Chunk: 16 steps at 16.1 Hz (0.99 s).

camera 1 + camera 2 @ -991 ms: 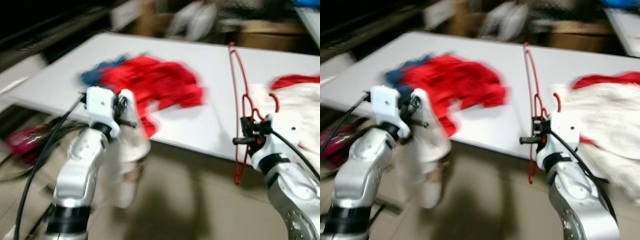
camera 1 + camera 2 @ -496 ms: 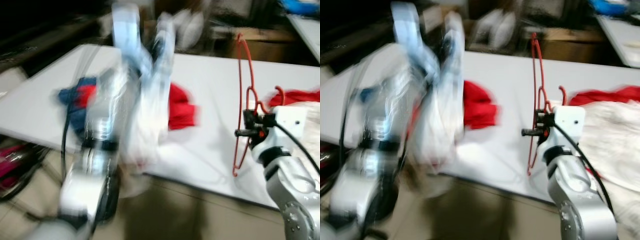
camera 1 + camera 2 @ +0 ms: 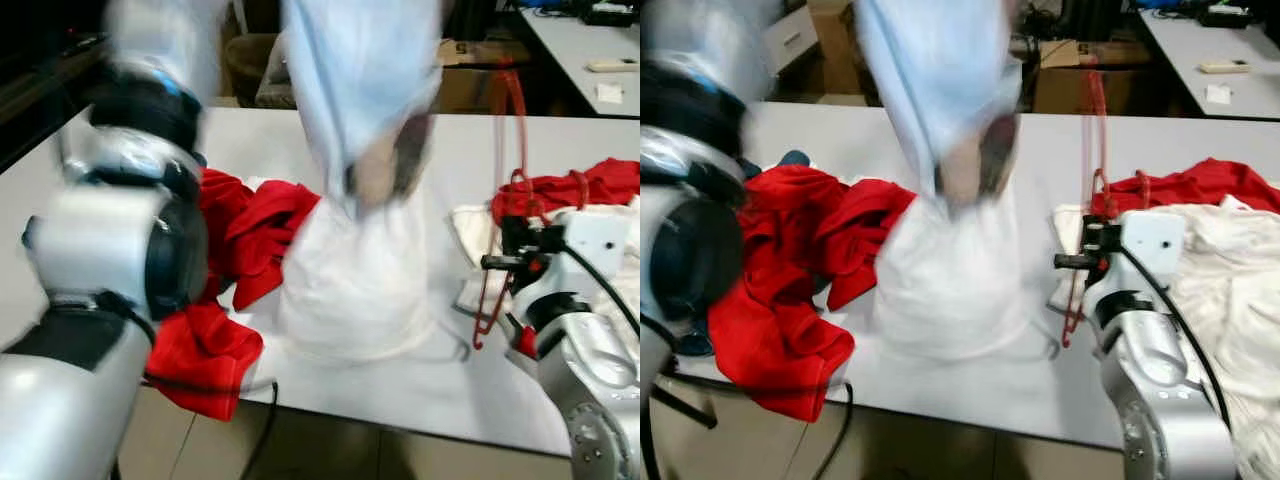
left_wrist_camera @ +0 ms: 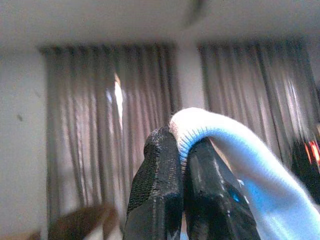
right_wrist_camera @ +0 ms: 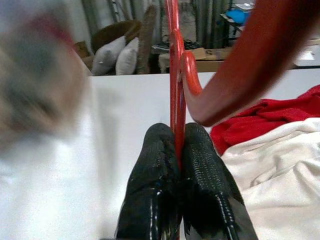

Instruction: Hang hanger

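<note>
Left eye view: my left gripper (image 4: 181,150) lifts a pinched white garment (image 3: 355,270) above red clothes (image 3: 235,240) on the table (image 3: 440,370), while my right gripper (image 5: 176,150) clamps the red hanger (image 3: 505,190) upright beside it.

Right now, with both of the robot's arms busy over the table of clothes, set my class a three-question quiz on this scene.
1. True or false: the right gripper is shut on the red hanger.
2. What does the left gripper pinch? A) red shirt B) white garment's ribbed edge C) cable
3. Name the colour of the clothes heaped on the white table under the robot's left arm.

Key: 1 true. 2 B, the white garment, lifted above the table. 3 red.
</note>
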Tool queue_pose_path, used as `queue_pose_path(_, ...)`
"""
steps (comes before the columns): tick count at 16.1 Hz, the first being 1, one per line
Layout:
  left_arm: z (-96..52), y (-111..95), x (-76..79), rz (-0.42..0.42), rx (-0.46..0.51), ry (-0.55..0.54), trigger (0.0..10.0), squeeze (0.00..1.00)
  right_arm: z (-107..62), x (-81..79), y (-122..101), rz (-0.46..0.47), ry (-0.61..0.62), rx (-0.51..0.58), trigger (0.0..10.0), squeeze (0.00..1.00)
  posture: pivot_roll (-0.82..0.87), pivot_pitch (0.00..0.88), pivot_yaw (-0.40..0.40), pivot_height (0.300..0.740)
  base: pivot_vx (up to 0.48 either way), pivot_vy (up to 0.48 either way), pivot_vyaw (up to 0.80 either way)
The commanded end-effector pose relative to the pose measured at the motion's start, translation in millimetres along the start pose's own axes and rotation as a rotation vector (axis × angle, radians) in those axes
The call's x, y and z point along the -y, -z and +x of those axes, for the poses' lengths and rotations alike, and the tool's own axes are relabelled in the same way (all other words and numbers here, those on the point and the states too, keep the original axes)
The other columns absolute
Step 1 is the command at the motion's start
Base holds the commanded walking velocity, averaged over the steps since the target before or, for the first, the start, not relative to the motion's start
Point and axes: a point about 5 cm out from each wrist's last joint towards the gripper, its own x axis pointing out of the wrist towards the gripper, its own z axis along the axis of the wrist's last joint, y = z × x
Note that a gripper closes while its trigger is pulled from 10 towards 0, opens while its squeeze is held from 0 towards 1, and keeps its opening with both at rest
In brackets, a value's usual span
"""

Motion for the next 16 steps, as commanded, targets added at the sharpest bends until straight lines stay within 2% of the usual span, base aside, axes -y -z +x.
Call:
queue_pose_path(1, -18.2, 34, 3.2, 0.032, -0.099, 0.099, 10.0, 0.0, -3.4, -2.0, -3, -0.001, -0.003, 0.025, 10.0, 0.0, -0.01, 0.0, 0.104, 0.74, 0.0, 0.0, 0.0)
queue_pose_path(2, -39.2, 62, 13.6, 0.045, -0.163, 0.232, 10.0, 0.0, -4.5, -1.6, -3, -0.002, 0.0, 0.025, 10.0, 0.0, -0.01, 0.0, 0.104, 0.74, 0.0, 0.0, 0.0)
queue_pose_path(3, -56.3, 78, 21.0, 0.049, -0.196, 0.326, 10.0, 0.0, -5.5, -1.3, -3, -0.002, 0.002, 0.026, 10.0, 0.0, -0.01, 0.0, 0.101, 0.74, 0.0, 0.0, 0.0)
queue_pose_path(4, -77.1, 90, 25.1, 0.024, -0.23, 0.426, 10.0, 0.0, -5.6, -0.7, -3, -0.003, 0.003, 0.026, 10.0, 0.0, -0.01, 0.0, 0.1, 0.74, 0.0, 0.0, 0.0)
queue_pose_path(5, -88.7, 96, 25.9, 0.03, -0.253, 0.474, 10.0, 0.0, -5.5, -0.5, -3, -0.004, 0.002, 0.025, 10.0, 0.0, -0.01, 0.0, 0.096, 0.74, 0.0, 0.0, 0.0)
queue_pose_path(6, -108.7, 103, 20.6, 0.113, -0.308, 0.531, 10.0, 0.0, -5.1, -0.5, -3, -0.005, -0.001, 0.022, 10.0, 0.0, 0.0, 0.0, 0.095, 0.74, 0.0, 0.0, 0.0)
queue_pose_path(7, -125.9, 107, 7.0, 0.158, -0.379, 0.551, 10.0, 0.0, -4.8, -1.3, -2, -0.005, -0.009, 0.017, 10.0, 0.0, 0.0, 0.0, 0.088, 0.74, 0.0, 0.0, 0.0)
queue_pose_path(8, -137.3, 107, -9.8, 0.203, -0.454, 0.535, 10.0, 1.0, -4.3, -2.3, -1, -0.003, -0.017, 0.013, 10.0, 0.0, 0.01, 0.0, 0.084, 0.74, 0.0, 0.0, 0.0)
queue_pose_path(9, -141.7, 107, -18.0, 0.232, -0.485, 0.525, 10.0, 1.0, -4.0, -2.8, -1, -0.002, -0.021, 0.011, 10.0, 0.0, 0.01, 0.0, 0.084, 0.74, 0.0, 0.0, 0.0)
queue_pose_path(11, -167.6, 101, -62.7, 0.32, -0.675, 0.51, 10.0, 1.0, -2.1, -8.4, 2, 0.004, -0.059, -0.008, 10.0, 0.0, 0.02, 0.0, 0.081, 0.74, 0.0, 0.0, 0.0)
queue_pose_path(13, -181.5, 92, -77.6, 0.314, -0.74, 0.549, 10.0, 1.0, -3.4, -10.3, 4, 0.003, -0.074, -0.02, 10.0, 0.0, 0.01, 0.0, 0.085, 0.74, 0.0, 0.0, 0.0)
queue_pose_path(16, -200.2, 77, -78.4, 0.184, -0.793, 0.697, 10.0, 1.0, -5.5, -10.8, 6, 0.009, -0.084, -0.032, 10.0, 0.0, 0.01, 0.0, 0.091, 0.74, 0.0, 0.0, 0.0)
